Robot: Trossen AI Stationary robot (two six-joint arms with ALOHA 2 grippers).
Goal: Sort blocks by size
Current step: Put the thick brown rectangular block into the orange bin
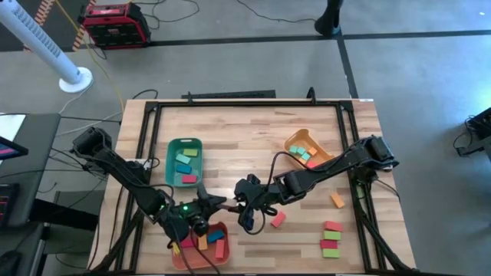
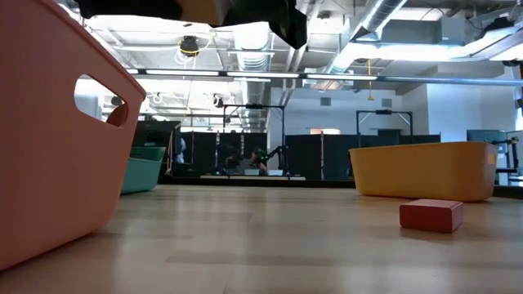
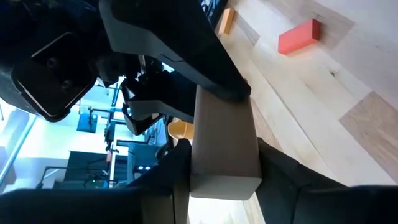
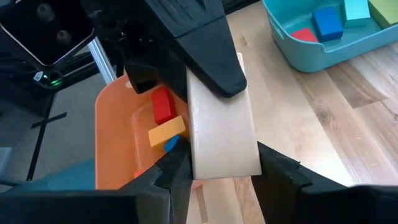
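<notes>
Both arms met mid-table over a pale block [image 4: 221,134]: left gripper [image 1: 217,204] and right gripper [image 1: 239,201] each clamped shut on it, just beside the salmon tray [image 1: 201,257].

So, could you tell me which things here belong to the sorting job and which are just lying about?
Job: pale wooden block gripped by left hand and right hand; red wooden block; orange wooden block; green plastic tray; yellow-orange plastic tray; salmon-red plastic tray.
Lying about: red tool case; white floor stand.
</notes>
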